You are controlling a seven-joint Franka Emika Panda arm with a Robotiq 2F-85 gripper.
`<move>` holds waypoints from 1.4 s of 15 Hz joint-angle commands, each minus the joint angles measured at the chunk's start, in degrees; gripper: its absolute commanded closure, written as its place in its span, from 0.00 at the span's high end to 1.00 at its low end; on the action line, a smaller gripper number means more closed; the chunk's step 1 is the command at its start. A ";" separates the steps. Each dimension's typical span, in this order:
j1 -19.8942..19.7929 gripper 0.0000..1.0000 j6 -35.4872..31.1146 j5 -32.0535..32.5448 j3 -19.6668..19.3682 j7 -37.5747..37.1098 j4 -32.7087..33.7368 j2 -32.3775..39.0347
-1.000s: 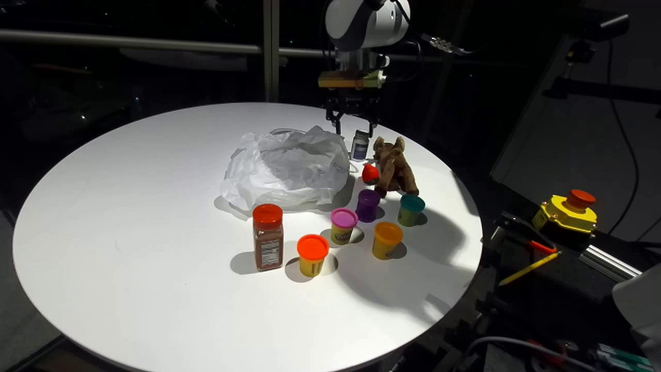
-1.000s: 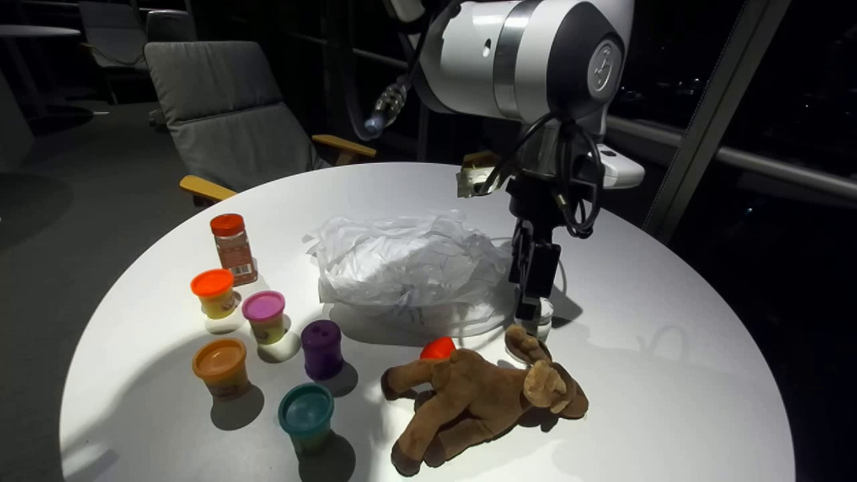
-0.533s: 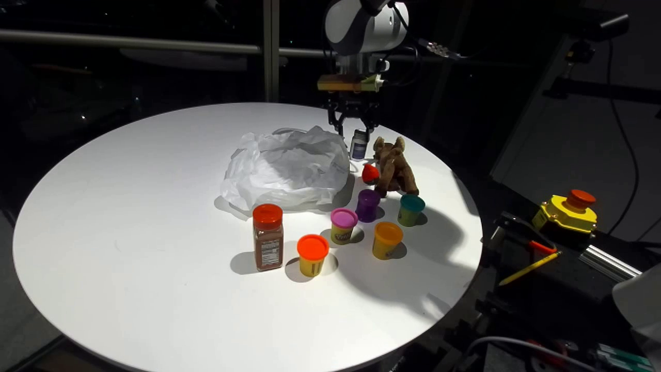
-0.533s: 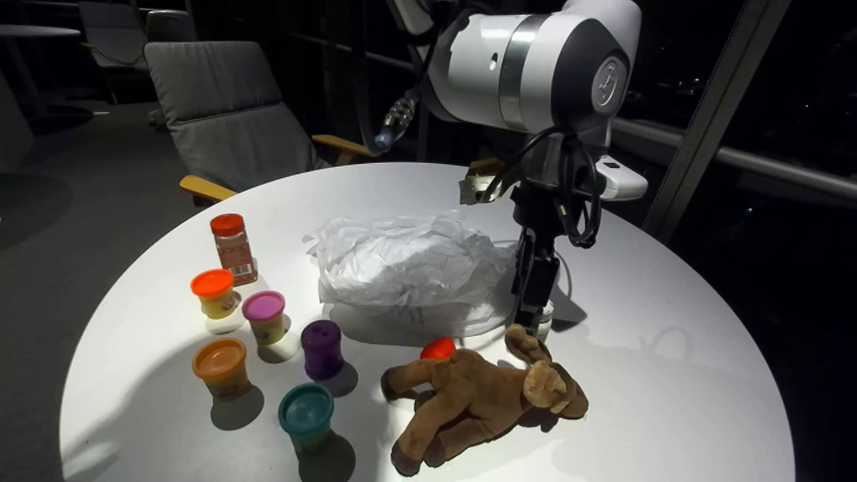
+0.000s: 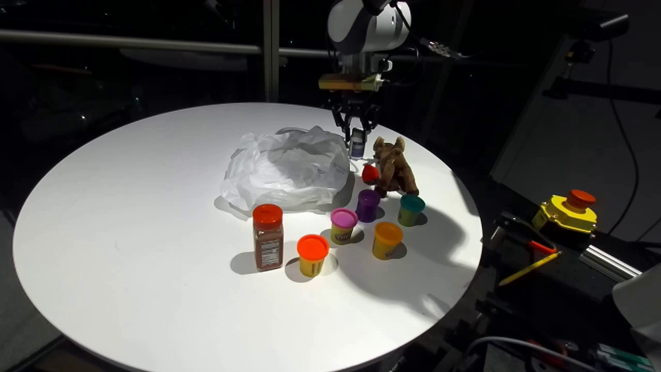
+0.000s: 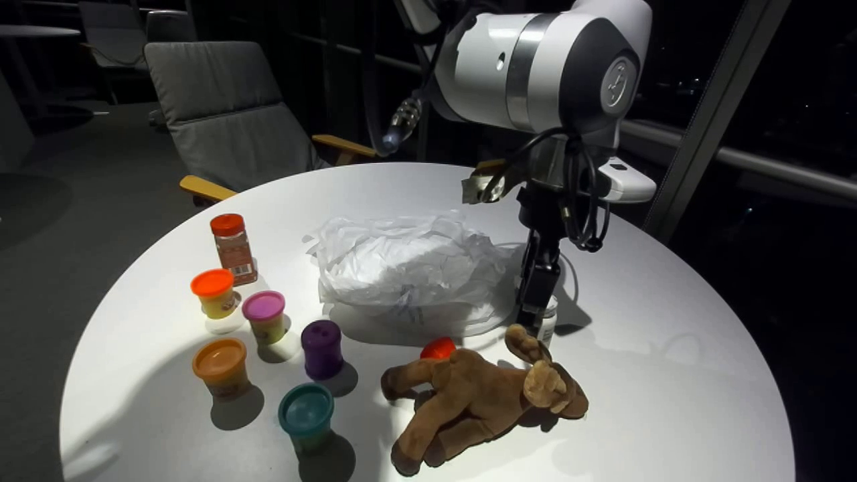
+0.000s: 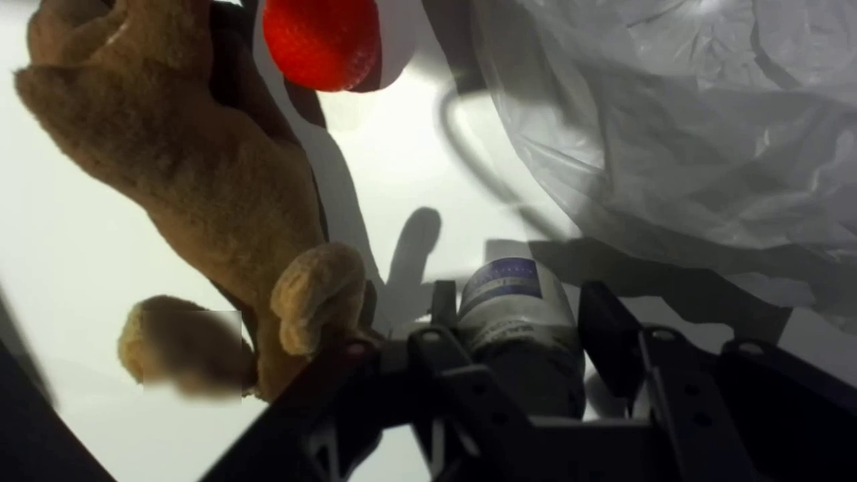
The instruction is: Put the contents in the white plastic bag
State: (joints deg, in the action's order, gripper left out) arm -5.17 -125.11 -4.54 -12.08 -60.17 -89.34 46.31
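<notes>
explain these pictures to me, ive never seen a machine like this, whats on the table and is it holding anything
The machine is a robot arm ending in a gripper with two fingers. Two views come from cameras standing outside it; the third, taken from the wrist, looks past the fingers. On the round table are a white bag, a plush toy, a jar, a purple pot, four tubs and a small red thing. The fingers stand either side of a bottle; whether they grip it, I can't tell.
</notes>
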 commanded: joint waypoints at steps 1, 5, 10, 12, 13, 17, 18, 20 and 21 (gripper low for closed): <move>1.58 0.24 1.38 0.72 -1.24 -1.92 -1.58 -3.47; 5.15 0.24 3.39 5.18 -2.59 -3.28 -4.03 -11.36; 10.32 0.24 9.70 12.09 0.31 -3.14 -1.34 -18.61; 11.62 0.24 11.79 12.21 2.92 -2.33 1.81 -17.54; 12.11 0.24 12.19 11.75 4.21 -2.08 3.42 -16.30; 12.62 0.24 11.10 7.95 9.08 0.76 8.48 -9.79; 12.50 0.24 11.13 6.92 9.83 1.03 10.36 -7.42; 12.31 0.24 12.10 4.62 10.73 0.98 13.86 -3.23; 12.25 0.24 12.24 3.71 10.75 0.74 15.75 -0.95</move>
State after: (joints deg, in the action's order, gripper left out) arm 8.01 -114.42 2.33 -2.12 -60.89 -82.03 38.24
